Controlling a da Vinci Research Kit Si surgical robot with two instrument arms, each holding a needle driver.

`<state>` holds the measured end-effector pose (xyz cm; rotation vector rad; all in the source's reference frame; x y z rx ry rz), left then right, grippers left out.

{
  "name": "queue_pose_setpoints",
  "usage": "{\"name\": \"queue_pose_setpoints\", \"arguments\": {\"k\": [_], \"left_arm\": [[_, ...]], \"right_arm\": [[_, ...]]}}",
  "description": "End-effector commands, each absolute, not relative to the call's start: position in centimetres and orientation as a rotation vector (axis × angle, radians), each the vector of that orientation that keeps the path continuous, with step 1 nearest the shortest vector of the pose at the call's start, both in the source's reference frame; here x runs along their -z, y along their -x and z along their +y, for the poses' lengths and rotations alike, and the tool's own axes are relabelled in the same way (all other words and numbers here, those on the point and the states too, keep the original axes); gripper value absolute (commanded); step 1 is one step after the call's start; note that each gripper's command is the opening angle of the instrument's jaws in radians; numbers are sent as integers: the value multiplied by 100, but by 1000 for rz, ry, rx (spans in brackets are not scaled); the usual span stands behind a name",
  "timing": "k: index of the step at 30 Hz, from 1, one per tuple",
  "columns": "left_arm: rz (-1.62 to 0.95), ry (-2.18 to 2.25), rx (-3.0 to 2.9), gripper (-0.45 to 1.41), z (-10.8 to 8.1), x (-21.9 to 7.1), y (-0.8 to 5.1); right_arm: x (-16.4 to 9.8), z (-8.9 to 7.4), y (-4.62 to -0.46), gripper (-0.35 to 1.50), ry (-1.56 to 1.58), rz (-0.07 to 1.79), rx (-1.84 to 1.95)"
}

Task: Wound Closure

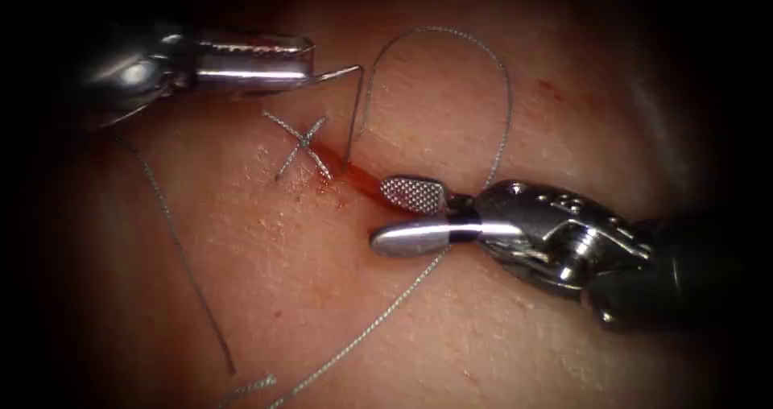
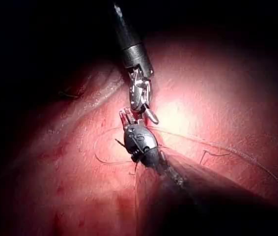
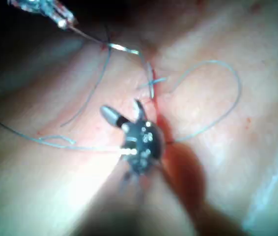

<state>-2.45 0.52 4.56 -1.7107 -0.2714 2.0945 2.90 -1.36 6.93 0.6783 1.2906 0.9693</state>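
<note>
A: Left tool (image 1: 310, 61) — what is held?

B: Its jaws are closed on the needle (image 1: 353, 115), gripped at one end of the curve. From the grip the needle is seen to bend and run down to the cut (image 1: 366, 182), where its other end meets the tissue (image 1: 322, 296) at the red line. How deep it sits there cannot be told. The same grip is seen in the right wrist view, with the left tool (image 3: 63, 19) clamped on the bright needle (image 3: 124, 48).

A: Right tool?

B: The right tool (image 1: 407, 216) is recorded with jaws parted, one over the cut and one just beside it on the near side. Nothing is held between them. In the left wrist view the right tool (image 2: 136, 118) is seen close to the left tool (image 2: 144, 101), tips nearly meeting.

A: Thread?

B: The thread (image 1: 483, 63) is seen arching from near the needle over the tissue on the right of the cut, then dropping behind the right tool. A further strand is laid from under that tool toward the near edge of the tissue, and another is trailed from the left tool down the left side.

A: Previous work?

B: A crossed stitch (image 1: 302, 145) is noted over the cut, just left of the needle's entry. Red fluid (image 1: 334, 179) is seen along the cut between the stitch and the right tool.
</note>
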Motion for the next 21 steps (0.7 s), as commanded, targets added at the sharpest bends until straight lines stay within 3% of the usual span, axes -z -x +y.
{"name": "queue_pose_setpoints", "arguments": {"k": [1, 8, 21], "left_arm": [[-259, 1720, -2083, -45, 56, -459, 250], [-159, 1750, -2041, -45, 89, -434, 250], [-44, 1941, -2045, -45, -18, -494, 249]], "right_arm": [[-696, -146, -300, 88, -684, 1295, -969], [-691, -146, -302, 88, -685, 1334, -979], [-693, -146, -305, 89, -872, 1293, -1471]]}}
